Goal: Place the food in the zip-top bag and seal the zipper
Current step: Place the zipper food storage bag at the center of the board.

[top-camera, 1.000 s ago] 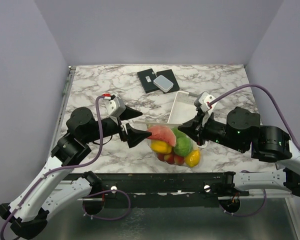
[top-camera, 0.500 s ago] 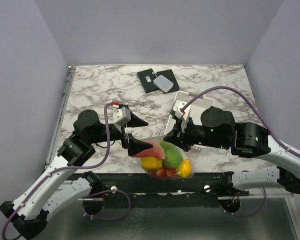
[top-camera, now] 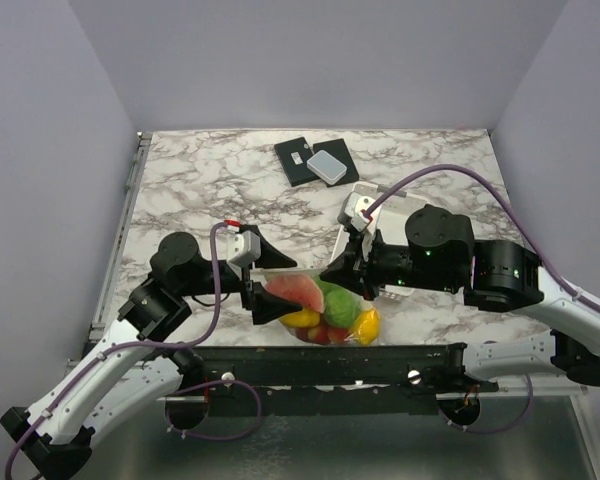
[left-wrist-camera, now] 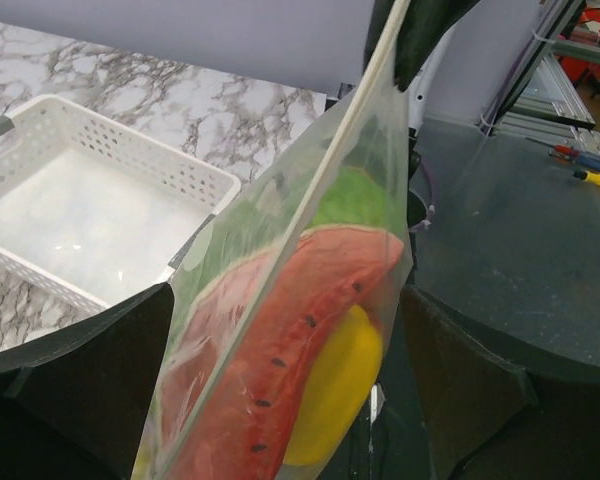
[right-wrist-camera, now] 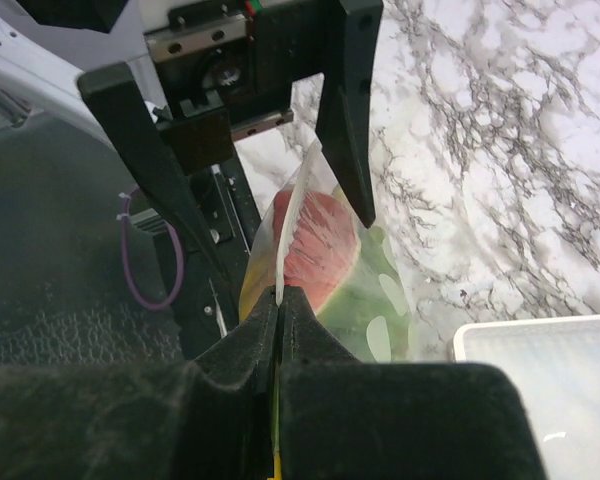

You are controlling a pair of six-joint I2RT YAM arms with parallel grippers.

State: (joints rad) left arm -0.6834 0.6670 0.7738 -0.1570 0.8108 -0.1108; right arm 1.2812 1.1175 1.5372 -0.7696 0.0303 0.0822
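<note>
The zip-top bag (top-camera: 332,312) hangs over the table's near edge, with watermelon slice (top-camera: 290,292), green cabbage (top-camera: 338,305), lemons (top-camera: 302,320) and strawberries (top-camera: 326,333) inside; the eggplant is hidden. My right gripper (top-camera: 330,272) is shut on the zipper (top-camera: 290,270) along the bag's top edge. In the right wrist view, my right gripper (right-wrist-camera: 280,296) pinches the zipper (right-wrist-camera: 290,215). My left gripper (top-camera: 263,280) is open, its fingers straddling the bag's left end. The left wrist view shows my left gripper (left-wrist-camera: 285,300) around the bag (left-wrist-camera: 230,300), with watermelon slice (left-wrist-camera: 290,340), lemon (left-wrist-camera: 335,390) and zipper (left-wrist-camera: 350,130).
A white basket (top-camera: 352,215) stands behind the bag, partly under my right arm; it also shows in the left wrist view (left-wrist-camera: 130,130). A black pad (top-camera: 298,160) with a grey box (top-camera: 327,166) lies at the back. The black rail (top-camera: 330,355) runs along the near edge.
My right gripper has moved left with the bag toward my left gripper. The bag and both grippers have shifted toward the near edge.
</note>
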